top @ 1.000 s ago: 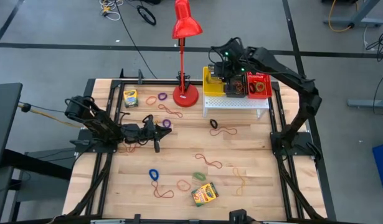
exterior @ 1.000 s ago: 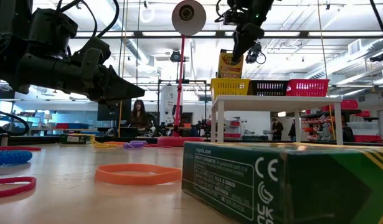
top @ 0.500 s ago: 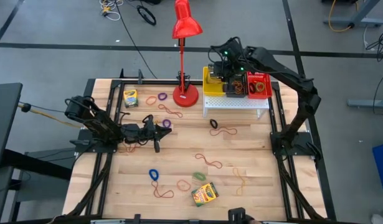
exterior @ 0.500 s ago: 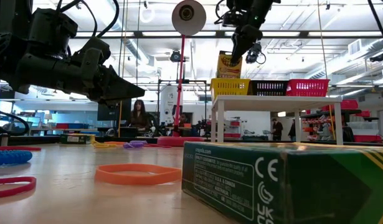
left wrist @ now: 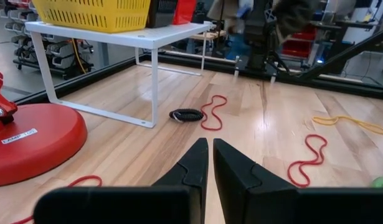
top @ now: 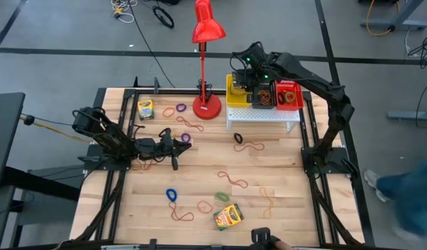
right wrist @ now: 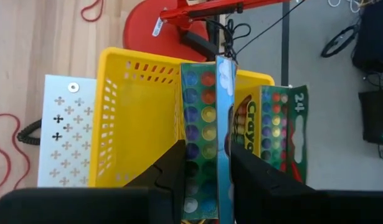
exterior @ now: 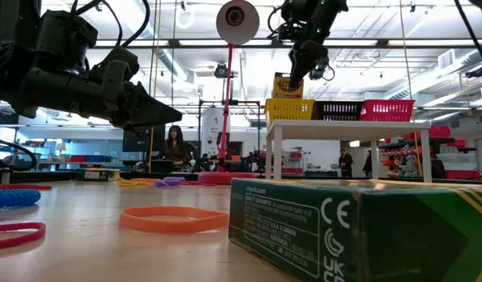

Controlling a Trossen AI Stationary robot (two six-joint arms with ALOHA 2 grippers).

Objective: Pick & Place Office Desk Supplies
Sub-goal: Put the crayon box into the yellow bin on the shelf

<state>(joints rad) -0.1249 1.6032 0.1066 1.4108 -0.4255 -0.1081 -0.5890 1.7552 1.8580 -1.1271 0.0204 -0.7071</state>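
My right gripper [exterior: 305,64] hangs over the yellow basket [top: 237,92] on the white stand [top: 263,117], shut on a yellow-and-green crayon box [exterior: 288,84]. My left gripper [left wrist: 210,155] rests low over the table's left half [top: 178,147], shut, level and with nothing in it. One more crayon box [top: 145,109] lies at the far left and another [top: 228,217] near the front edge. Rubber bands, such as a blue one [top: 171,195] and a black one [left wrist: 186,115], lie scattered on the wood. My right gripper pinches the crayon box [right wrist: 207,124] between its two fingers [right wrist: 174,163], one on each side. The fingers slant down from above. The box hangs tilted below them [exterior: 286,88], clear of the table, its lower end level with the yellow basket's rim.
The red desk lamp [top: 205,31] stands on its round base [top: 207,106] just left of the stand. A black basket [top: 263,97] and a red basket [top: 289,95] with bands sit beside the yellow one. A person [top: 407,194] is on the floor right of the table.
A person has come into view on the floor beyond the table's right edge. My left arm looks as before; my right gripper and its box are a little lower.
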